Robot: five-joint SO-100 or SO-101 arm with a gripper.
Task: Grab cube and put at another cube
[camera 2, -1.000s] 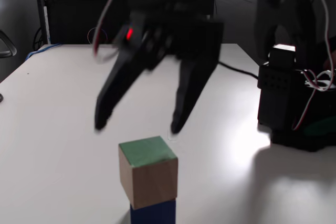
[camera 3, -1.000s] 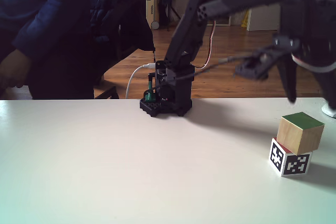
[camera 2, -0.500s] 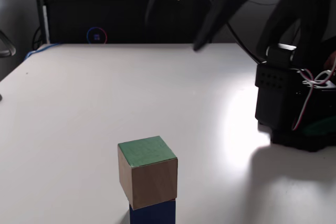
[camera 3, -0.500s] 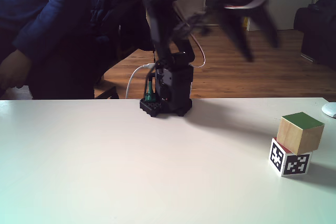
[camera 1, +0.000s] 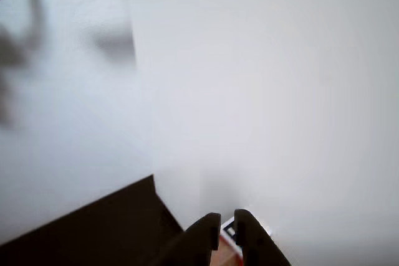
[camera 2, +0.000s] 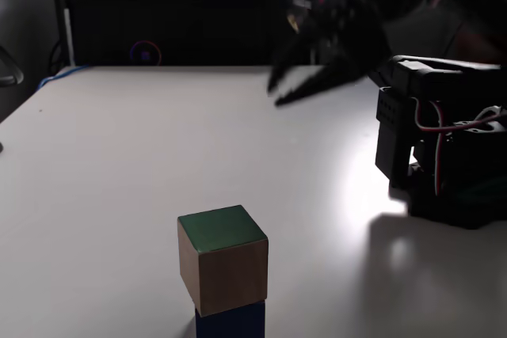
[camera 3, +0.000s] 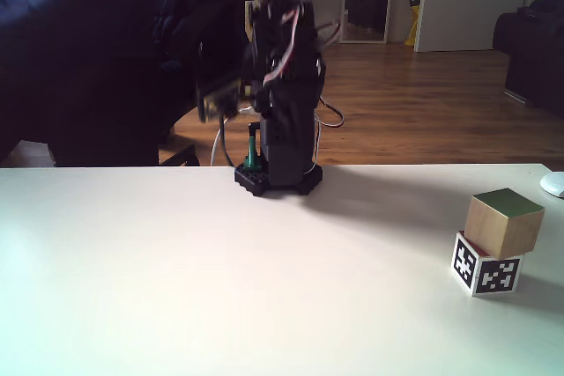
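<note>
The cube (camera 3: 503,222) sits green face up, slightly askew, atop another cube (camera 3: 484,270) at right. The gripper (camera 2: 287,93), blurred, fingers slightly apart, hangs upper centre over the table (camera 2: 119,164).

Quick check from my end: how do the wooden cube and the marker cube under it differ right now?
The wooden cube has plain grain sides and a green top; the marker cube shows black-and-white marker patterns on white faces. The wooden cube sits on top, the marker cube rests on the table. The wooden cube is turned slightly and overhangs the marker cube. Both look alike in size, and the gripper touches neither.
</note>
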